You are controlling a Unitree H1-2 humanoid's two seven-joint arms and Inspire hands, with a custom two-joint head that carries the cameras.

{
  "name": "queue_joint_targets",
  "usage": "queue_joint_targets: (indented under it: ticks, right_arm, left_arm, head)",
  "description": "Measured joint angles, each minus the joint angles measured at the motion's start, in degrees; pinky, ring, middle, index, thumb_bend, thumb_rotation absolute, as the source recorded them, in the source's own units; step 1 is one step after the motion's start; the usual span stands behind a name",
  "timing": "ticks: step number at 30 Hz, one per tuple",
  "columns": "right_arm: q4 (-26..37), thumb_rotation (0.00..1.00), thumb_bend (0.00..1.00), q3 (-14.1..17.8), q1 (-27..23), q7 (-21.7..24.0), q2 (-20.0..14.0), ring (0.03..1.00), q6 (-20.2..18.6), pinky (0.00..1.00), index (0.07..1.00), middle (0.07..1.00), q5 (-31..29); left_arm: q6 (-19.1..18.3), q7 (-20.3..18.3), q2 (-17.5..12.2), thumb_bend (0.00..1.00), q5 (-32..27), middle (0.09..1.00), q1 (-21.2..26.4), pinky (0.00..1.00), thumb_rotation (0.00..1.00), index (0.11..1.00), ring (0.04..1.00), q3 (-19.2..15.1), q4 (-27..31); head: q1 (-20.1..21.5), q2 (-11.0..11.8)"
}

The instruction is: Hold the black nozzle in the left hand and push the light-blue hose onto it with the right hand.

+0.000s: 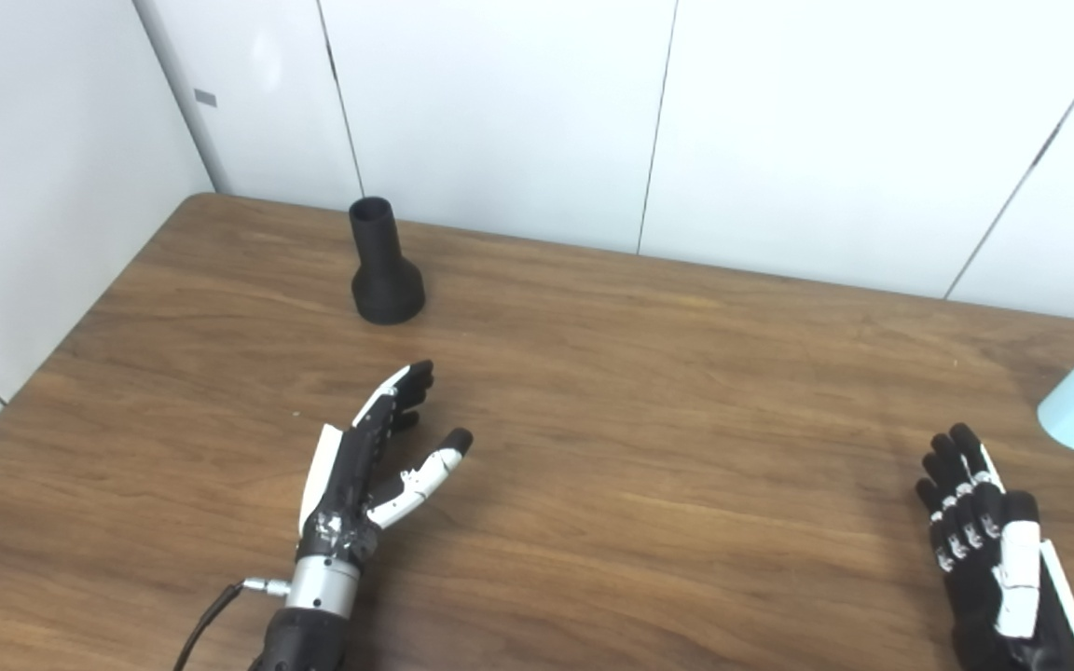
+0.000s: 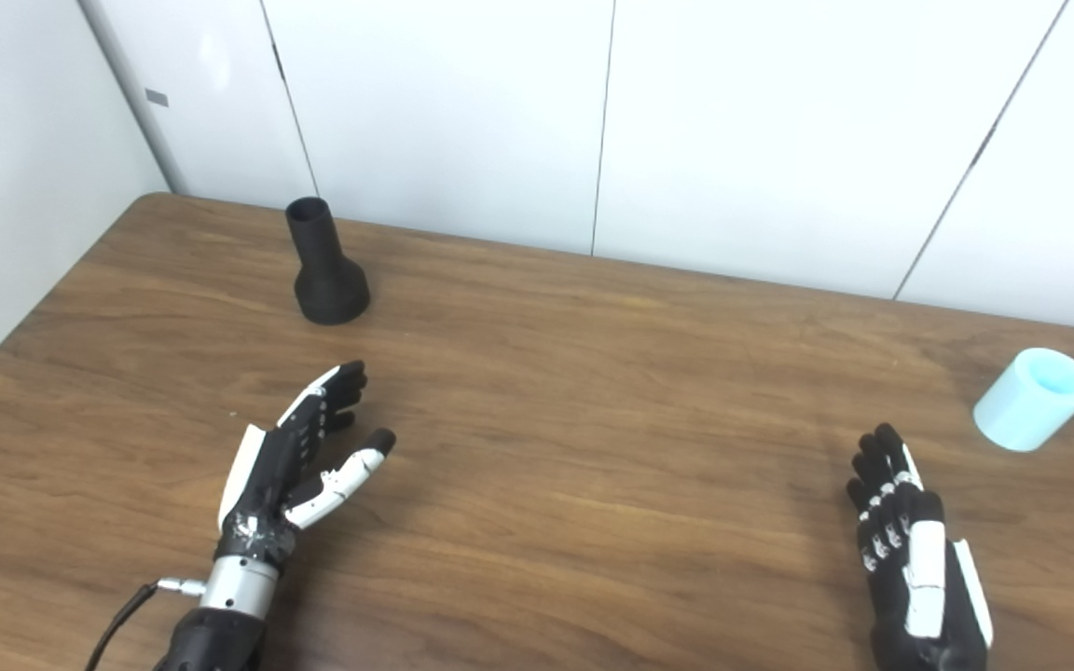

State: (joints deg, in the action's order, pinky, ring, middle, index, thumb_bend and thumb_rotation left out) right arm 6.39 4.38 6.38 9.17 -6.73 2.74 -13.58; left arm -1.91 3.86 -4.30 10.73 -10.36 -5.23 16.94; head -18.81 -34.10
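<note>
1. Left eye view: the black nozzle (image 1: 386,267) stands upright on its flared base, narrow mouth up, at the far left of the counter (image 1: 649,419), near the wall.
2. Well apart, the light-blue hose (image 2: 1033,398) stands upright on its end at the far right.
3. The left hand (image 1: 374,463) is empty, fingers spread, short of the nozzle; the right hand (image 2: 915,554) is empty too, fingers extended, just short of the hose.
4. Risks: a sideways approach could topple the nozzle; the hose piece may tip over if nudged.
</note>
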Motion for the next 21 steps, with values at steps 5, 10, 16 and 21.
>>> queue_joint_targets:
  ticks: [5, 10, 16, 21]
  right_arm:
    - [0.56, 1.0, 0.54, 0.21, 0.75, -0.04, -0.06, 0.991, -0.05, 1.0, 0.966, 0.973, 0.07]
    - [0.61, 1.0, 0.53, 0.51, 1.03, -0.07, -0.16, 0.994, -0.15, 1.0, 0.972, 0.972, 0.09]
    - [0.65, 1.0, 0.54, 0.43, 0.97, -0.07, -0.14, 0.985, -0.05, 1.0, 0.969, 0.967, 0.14]
    - [0.58, 1.0, 0.54, 0.38, 0.9, -0.06, -0.14, 0.997, -0.04, 1.0, 0.978, 0.977, 0.23]
  left_arm:
    - [-6.43, 0.31, -0.76, 0.81, 1.35, 0.848, 1.67, 0.79, 0.27, 0.861, 0.834, -2.47, 4.15]
    - [-11.83, 0.38, -2.69, 0.86, 2.67, 0.832, 6.04, 0.81, 0.29, 0.842, 0.819, -4.94, 6.84]
    - [-18.25, 0.16, -5.7, 0.87, 4.78, 0.841, 12.25, 0.8, 0.27, 0.838, 0.82, -6.6, 9.54]
    - [-21.52, -0.05, -7.93, 0.91, 5.7, 0.859, 15.32, 0.82, 0.24, 0.843, 0.852, -8.17, 9.2]
  head:
    - [0.18, -0.09]
    - [0.18, -0.09]
    - [0.18, -0.44]
    - [0.09, -0.44]
